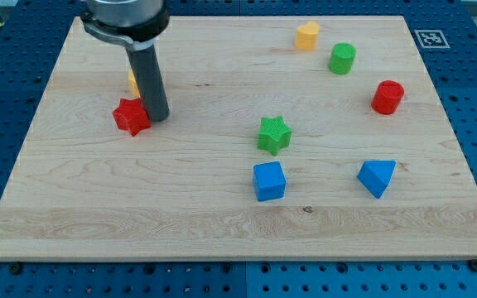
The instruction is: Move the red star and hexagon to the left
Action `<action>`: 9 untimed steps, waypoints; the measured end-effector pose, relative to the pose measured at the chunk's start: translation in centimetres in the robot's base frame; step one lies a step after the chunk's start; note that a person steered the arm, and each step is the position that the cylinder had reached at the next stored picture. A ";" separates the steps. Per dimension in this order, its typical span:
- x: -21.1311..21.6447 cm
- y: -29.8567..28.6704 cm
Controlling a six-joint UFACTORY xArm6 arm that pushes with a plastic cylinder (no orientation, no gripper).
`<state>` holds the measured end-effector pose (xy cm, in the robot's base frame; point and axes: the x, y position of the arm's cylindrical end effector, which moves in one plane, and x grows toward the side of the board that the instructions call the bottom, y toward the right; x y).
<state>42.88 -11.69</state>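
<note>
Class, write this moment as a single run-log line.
my tip: against right side of red star | yellow block: mostly hidden behind rod, shape unclear | red cylinder: far right, apart | task: in progress

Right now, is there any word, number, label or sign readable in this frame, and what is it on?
No words, brand names or numbers can be read anywhere.
One sign only: a black-and-white square fiducial marker at the wooden board's top right corner; it is a pattern, not text.
The coloured blocks and my tip, beside the red star, carry no markings.
</note>
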 end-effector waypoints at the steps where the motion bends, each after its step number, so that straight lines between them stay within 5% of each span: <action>1: 2.2 0.3; 5: 0.0 -5.4; 7: 0.4 3.6; 9: -7.1 2.5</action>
<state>35.80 -9.20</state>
